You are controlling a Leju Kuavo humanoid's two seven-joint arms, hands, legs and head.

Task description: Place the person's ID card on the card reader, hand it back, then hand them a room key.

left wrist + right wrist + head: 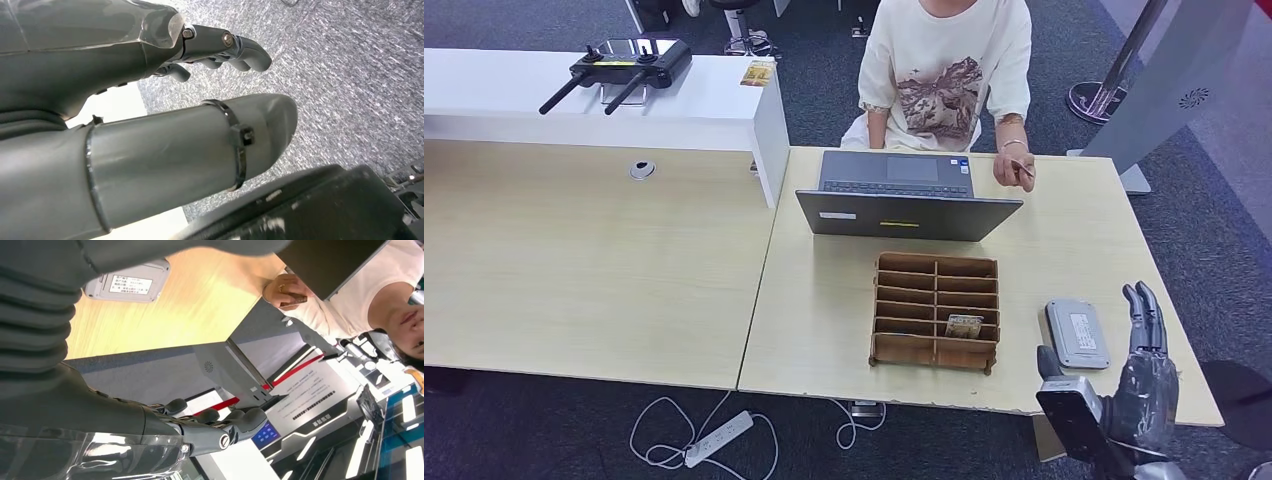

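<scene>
Grey carpet runs under a pale wooden counter (624,270) where we stand opposite a seated person (949,70) behind an open laptop (904,205). Our right hand (1146,375) hovers at the counter's edge at about four o'clock in the head view, its fingers (1144,310) straight, close together and pointing toward the person, holding nothing. The card reader (1077,333) lies flat on the counter just beside that hand, on the nine o'clock side of the fingers. Our left hand (150,100) hangs over the carpet with its fingers (240,50) only slightly bent and nothing in them.

The ID card (1021,167) appears to be the small brown item pinched in the person's hand (1014,170) at the laptop's corner, toward one o'clock — it is too small for us to be sure. A wooden rack (935,311) sits at the counter's centre with one card-like item (964,325) in a slot, likely the room key.

We judge the handover has not begun. The card is well apart from our right hand, so a long reach is due; we could clip the laptop lid or nudge the reader on the way. A thin card may also slip from straight fingers — or get dropped if the person lets go early.
</scene>
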